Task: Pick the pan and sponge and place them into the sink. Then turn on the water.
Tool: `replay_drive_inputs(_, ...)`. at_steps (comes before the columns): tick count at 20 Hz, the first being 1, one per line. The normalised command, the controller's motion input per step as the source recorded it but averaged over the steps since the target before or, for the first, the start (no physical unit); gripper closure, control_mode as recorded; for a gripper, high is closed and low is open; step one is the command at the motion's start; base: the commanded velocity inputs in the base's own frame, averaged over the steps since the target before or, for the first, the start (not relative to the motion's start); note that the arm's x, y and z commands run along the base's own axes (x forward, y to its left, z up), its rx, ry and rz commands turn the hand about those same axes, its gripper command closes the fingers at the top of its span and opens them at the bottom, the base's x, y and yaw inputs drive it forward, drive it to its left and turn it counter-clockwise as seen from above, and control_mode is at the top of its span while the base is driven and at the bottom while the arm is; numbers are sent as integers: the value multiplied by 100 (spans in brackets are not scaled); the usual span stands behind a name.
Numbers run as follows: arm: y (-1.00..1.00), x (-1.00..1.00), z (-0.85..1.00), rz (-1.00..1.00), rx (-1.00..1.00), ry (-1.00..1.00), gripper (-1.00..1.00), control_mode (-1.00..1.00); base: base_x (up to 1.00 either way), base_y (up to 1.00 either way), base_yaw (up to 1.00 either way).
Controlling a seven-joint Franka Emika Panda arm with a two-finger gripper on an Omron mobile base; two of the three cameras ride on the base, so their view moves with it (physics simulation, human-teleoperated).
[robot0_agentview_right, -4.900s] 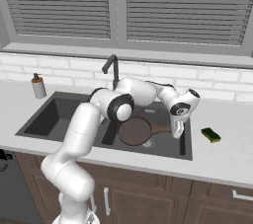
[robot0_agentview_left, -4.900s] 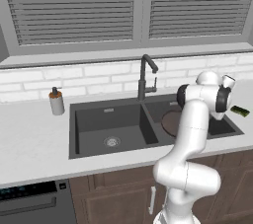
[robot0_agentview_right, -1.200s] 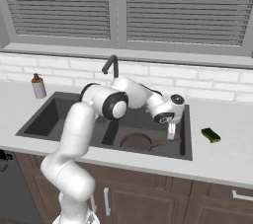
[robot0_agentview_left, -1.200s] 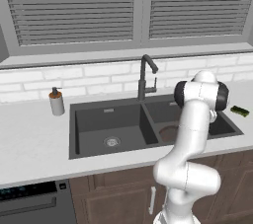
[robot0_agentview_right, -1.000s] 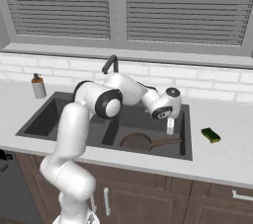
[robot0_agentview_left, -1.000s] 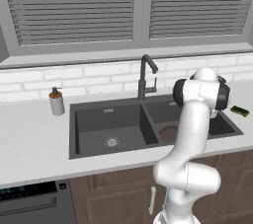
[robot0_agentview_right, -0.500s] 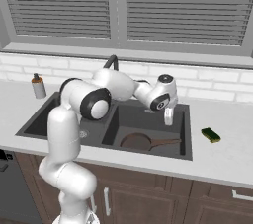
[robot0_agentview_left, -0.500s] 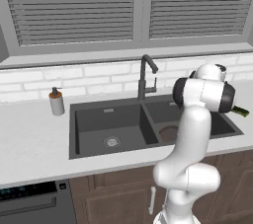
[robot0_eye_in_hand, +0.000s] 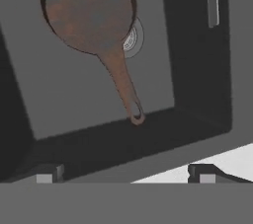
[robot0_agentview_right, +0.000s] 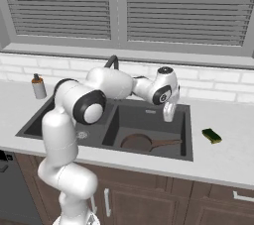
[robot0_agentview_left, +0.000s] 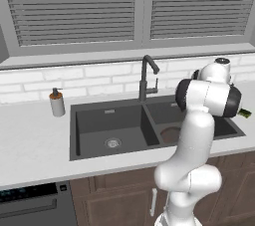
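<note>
**Already in the sink: pan down, sponge on the counter**

Now lying flat on the floor of the sink's [robot0_agentview_right: 186, 155] smaller basin: pan [robot0_agentview_right: 136, 142], round, dark brown, partly covering the round metal drain [robot0_eye_in_hand: 132, 39]. Handle pointing away from the divider toward the basin's outer wall, its looped end overlapping that wall in the hand view. Pan seen again in the hand view [robot0_eye_in_hand: 88, 10] from above, and as a dark round patch behind the arm in the left base view [robot0_agentview_left: 171, 134].

Above the sink's smaller basin, near its back wall: gripper [robot0_agentview_right: 169, 114], hanging downward, well clear of the pan. Fingers [robot0_eye_in_hand: 205, 174] spread wide apart, released, nothing between them.

Right of the sink, on the white counter [robot0_agentview_right: 223, 155]: sponge [robot0_agentview_right: 212, 135], green with a darker face, lying flat, apart from the rim, untouched. Glimpsed as a green sliver past the arm's elbow in the left base view [robot0_agentview_left: 244, 114].

Behind the sink's divider: dark faucet [robot0_agentview_left: 146, 78], spout arched toward the basins. No water visible.

Left of the sink, on the counter near the brick backsplash: soap bottle [robot0_agentview_left: 57, 103], upright, well apart from the rim. Larger basin's drain [robot0_agentview_left: 113, 143] bare.
</note>
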Motion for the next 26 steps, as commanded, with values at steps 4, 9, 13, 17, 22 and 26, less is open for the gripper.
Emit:
replay_drive_inputs(4,-3,-16,7,-45,2,0,-100,-100,0,0,0)
replay_drive_inputs(9,-11,0,3,-60,7,0,-100,-100,0,0,0)
replay_drive_inputs(13,-28,0,8,-62,10,0,-100,-100,0,0,0)
replay_drive_inputs(17,-57,6,22,-36,14,4,-100,-100,0,0,0)
replay_drive_inputs(22,-48,-1,2,-5,3,1,-100,-100,0,0,0)
replay_drive_inputs(26,-29,0,-3,0,0,0,-100,-100,0,0,0)
